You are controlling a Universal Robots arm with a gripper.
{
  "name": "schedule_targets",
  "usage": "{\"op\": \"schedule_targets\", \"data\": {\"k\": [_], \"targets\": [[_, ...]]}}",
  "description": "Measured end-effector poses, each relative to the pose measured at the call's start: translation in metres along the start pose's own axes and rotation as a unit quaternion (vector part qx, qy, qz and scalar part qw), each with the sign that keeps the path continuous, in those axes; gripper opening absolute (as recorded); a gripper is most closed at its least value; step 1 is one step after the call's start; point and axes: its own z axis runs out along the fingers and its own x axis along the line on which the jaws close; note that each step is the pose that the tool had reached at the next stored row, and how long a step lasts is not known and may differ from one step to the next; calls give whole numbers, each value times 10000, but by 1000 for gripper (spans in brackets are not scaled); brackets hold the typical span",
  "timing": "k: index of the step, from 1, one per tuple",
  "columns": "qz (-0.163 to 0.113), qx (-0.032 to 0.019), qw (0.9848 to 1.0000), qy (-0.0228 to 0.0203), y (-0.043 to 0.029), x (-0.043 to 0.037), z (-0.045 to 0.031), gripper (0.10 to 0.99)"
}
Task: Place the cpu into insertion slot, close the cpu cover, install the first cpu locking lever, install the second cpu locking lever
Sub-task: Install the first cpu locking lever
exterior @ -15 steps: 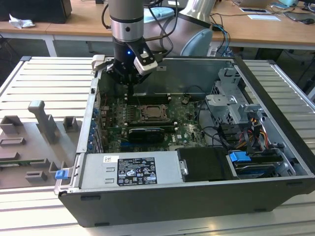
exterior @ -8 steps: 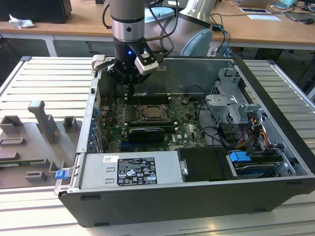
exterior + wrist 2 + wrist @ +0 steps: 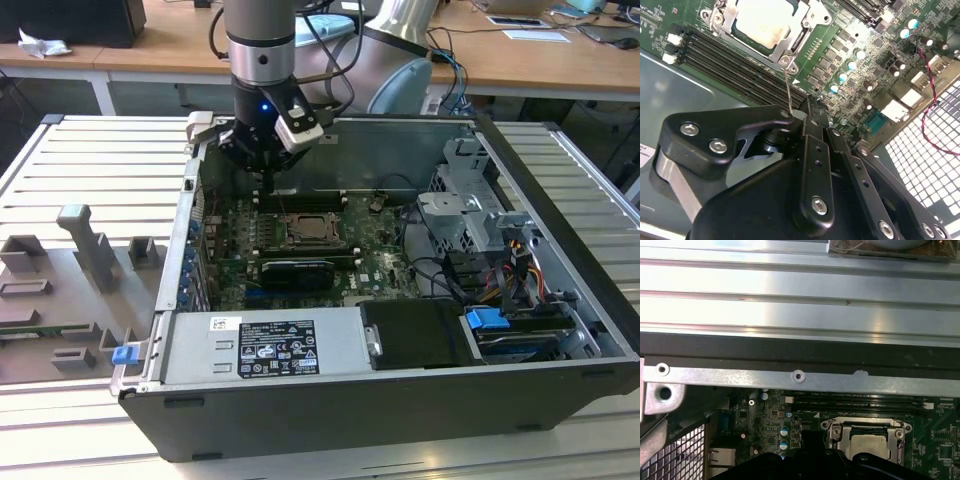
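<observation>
The cpu [image 3: 762, 25] lies flat in its socket on the green motherboard, pale silvery top up; it is also in the exterior view [image 3: 303, 232] and the first wrist view [image 3: 867, 445]. The cpu cover [image 3: 722, 22], a silvery frame, lies down around it. A thin wire locking lever [image 3: 788, 85] rises from the socket's near corner up to my fingertips. My gripper [image 3: 810, 102] hangs just above the board beside the socket, toward the case's back wall [image 3: 270, 180]. Its fingers meet at the tips, with the lever's upper end right beside them.
Black memory slots [image 3: 730, 60] run along the socket. A long black card [image 3: 292, 272] sits in front of it, with the power supply [image 3: 265, 345] nearer still. A drive cage [image 3: 470, 200] and cables fill the exterior view's right. The case wall [image 3: 800, 375] is close behind.
</observation>
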Motion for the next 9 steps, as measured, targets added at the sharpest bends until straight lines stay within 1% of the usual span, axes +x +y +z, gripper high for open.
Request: {"op": "schedule_targets", "data": {"k": [9], "targets": [[0, 0, 10000, -1, -1, -14, 1, 106]]}}
